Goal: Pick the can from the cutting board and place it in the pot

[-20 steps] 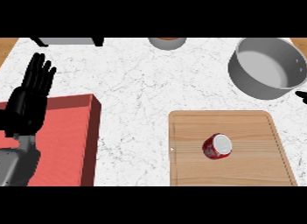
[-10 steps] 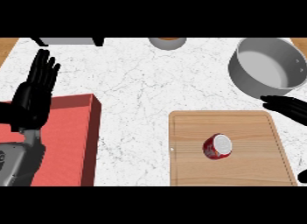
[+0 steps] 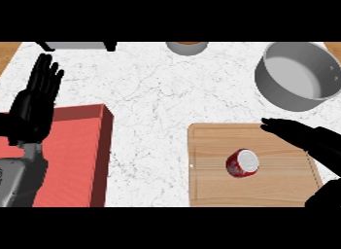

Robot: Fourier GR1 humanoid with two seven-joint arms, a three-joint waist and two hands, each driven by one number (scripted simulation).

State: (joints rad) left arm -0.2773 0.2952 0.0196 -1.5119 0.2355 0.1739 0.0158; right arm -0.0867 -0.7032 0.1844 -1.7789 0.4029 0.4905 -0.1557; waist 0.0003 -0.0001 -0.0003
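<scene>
- Can stands upright on the cutting board, near the board's middle, untouched.
- Right hand over the board's right edge, fingers straight, pointing to the board's far edge.
- Left hand open, fingers up, over the red tray at the counter's left edge.
- Pot at the counter's far-right corner.

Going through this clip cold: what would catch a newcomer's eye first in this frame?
Probably the red can standing upright in the middle of the wooden cutting board, with the black right hand stretched open over the board's right edge, beside it. Next, the grey pot at the upper right, and the left hand resting open above the red tray at the left.
</scene>
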